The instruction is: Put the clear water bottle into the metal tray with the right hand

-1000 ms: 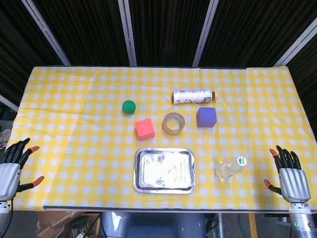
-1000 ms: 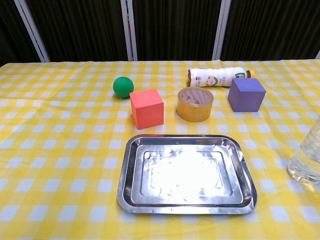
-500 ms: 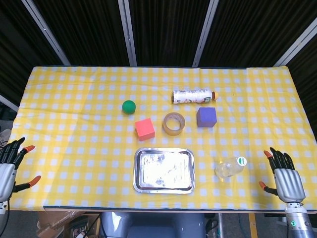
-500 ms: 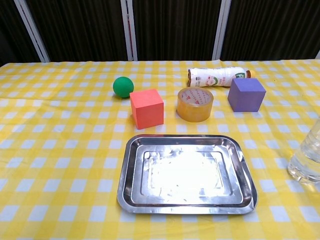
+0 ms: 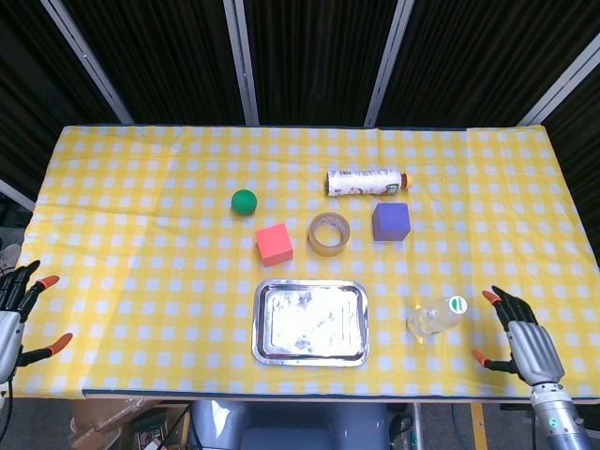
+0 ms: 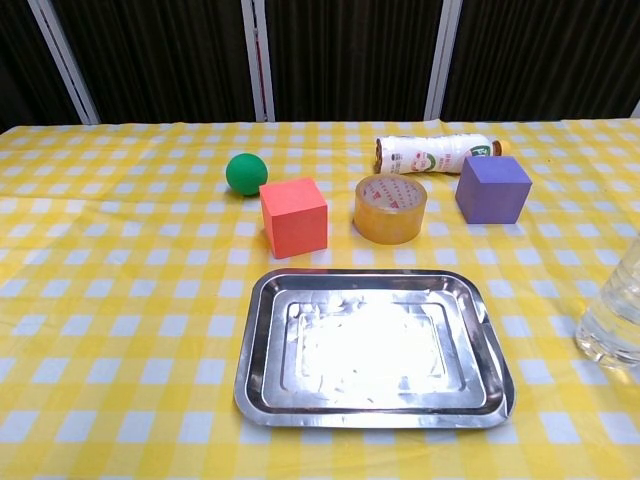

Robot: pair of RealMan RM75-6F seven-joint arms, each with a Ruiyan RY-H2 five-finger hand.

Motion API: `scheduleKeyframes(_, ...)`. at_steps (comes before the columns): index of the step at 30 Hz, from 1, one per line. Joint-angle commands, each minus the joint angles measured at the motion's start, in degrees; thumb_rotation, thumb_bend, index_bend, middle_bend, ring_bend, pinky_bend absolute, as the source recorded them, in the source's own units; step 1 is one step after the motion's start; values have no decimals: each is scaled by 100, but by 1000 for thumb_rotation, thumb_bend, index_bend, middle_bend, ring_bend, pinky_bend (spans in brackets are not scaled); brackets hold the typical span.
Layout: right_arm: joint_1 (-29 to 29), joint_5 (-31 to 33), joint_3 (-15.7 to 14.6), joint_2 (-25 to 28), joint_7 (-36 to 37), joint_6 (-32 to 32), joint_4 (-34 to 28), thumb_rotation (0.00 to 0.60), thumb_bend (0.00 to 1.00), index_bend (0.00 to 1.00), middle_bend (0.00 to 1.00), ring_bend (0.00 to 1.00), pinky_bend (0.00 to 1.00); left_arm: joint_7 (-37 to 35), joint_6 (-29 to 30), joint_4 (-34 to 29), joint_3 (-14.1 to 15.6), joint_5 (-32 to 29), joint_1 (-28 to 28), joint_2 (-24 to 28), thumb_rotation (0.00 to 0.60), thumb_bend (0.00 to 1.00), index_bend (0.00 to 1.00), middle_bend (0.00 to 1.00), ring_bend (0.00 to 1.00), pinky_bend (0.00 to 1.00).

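The clear water bottle (image 5: pixel 435 317) stands on the yellow checked cloth just right of the metal tray (image 5: pixel 310 352); the chest view shows only its left side at the frame's right edge (image 6: pixel 615 315) beside the tray (image 6: pixel 370 412). My right hand (image 5: pixel 521 342) hovers at the table's front right corner, fingers spread, holding nothing, a short way right of the bottle. My left hand (image 5: pixel 13 314) sits off the front left edge, fingers apart, partly cut by the frame. Neither hand shows in the chest view.
Behind the tray lie a red cube (image 5: pixel 274 244), a tape roll (image 5: pixel 329 233), a purple cube (image 5: pixel 390 222), a green ball (image 5: pixel 244 201) and a white labelled bottle on its side (image 5: pixel 367 182).
My right hand has drifted left and slightly down toward the bottle. My left hand is almost where it was, out past the table edge. The objects have not moved.
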Motion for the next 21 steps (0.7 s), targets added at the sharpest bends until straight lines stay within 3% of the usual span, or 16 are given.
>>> scheduleKeyframes(1, 294, -163, -109, 247, 872, -584, -370, 600, 264, 110, 21, 0, 0, 37, -27, -6, 1, 4, -17, -22, 600, 151, 189, 21, 0, 0)
scheduleKeyframes(12, 1153, 130, 265, 106, 2319, -1751, -681, 600, 264, 75, 21, 0, 0, 169, -53, 15, -45, -81, -26, -66, 600, 151, 188, 21, 0, 0)
scheduleKeyframes(19, 1371, 304, 442, -184, 2770, -1937, -570, 600, 263, 76, 33, 0, 0, 269, -203, -13, -67, -266, -51, -70, 600, 151, 188, 21, 0, 0)
scheduleKeyframes(21, 1373, 406, 473, -268, 2834, -1926, -514, 600, 263, 129, 102, 0, 0, 302, -221, -24, -61, -266, -57, -74, 600, 151, 188, 21, 0, 0)
